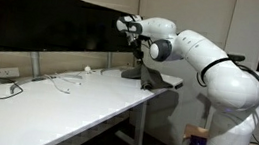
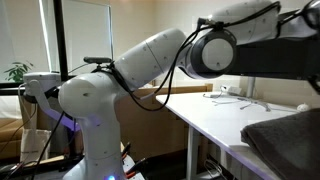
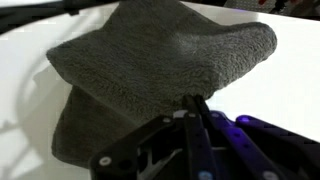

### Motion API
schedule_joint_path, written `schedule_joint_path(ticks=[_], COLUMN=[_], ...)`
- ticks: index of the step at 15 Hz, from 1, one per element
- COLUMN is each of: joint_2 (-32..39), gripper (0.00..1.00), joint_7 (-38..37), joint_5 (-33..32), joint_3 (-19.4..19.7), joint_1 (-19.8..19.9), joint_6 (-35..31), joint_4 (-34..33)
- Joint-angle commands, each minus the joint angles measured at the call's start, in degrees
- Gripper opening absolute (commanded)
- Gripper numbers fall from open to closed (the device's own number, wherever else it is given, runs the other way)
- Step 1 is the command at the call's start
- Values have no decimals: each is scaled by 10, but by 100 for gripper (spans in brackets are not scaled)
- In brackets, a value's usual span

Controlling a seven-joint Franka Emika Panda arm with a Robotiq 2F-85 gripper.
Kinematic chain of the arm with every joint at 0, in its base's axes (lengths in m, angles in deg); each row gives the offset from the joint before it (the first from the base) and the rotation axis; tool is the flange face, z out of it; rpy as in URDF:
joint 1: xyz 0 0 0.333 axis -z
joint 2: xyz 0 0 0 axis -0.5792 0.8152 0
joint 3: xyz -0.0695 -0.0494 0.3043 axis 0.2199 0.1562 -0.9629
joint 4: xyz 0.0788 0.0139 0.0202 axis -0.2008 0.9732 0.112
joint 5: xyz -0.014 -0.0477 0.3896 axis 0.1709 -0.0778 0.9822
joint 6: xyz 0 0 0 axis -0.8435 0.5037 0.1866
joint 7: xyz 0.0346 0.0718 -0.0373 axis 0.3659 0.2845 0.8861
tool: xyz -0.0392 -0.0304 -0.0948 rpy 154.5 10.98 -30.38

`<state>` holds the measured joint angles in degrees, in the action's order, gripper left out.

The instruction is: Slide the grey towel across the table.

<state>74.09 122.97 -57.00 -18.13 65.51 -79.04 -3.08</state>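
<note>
Gripper (image 3: 197, 104) clamped on grey towel (image 3: 150, 60) edge | contact dark, blurred | towel top cropped by frame

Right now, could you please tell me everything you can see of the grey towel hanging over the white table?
The grey terry-cloth towel looks soft and nubby, and dark grey throughout. It is folded over on itself into at least two thick layers, with the upper layer bulging slightly. It hangs from the gripper over the white table. In an exterior view the towel hangs close to the table's edge. The gripper meets its near edge, fingers drawn together as if pinching the cloth.
</note>
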Motion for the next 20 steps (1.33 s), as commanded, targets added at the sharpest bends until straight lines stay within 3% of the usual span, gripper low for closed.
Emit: schedule_joint_path(ticks=[1,5,6,8,18,20], joint_2=[-26,-36,-39,-46,-129,-145], gripper=[4,4,29,34,98,100], joint_7=[-29,-42,-41,-35,9,22], joint_5=[9,6,5,4,6,5], joint_3=[-9,-14,-13,-13,-19,-19], joint_1=[-74,-142,-150,-159,-162,-162], joint_6=[10,9,6,4,5,9], joint_4=[16,15,14,13,11,14])
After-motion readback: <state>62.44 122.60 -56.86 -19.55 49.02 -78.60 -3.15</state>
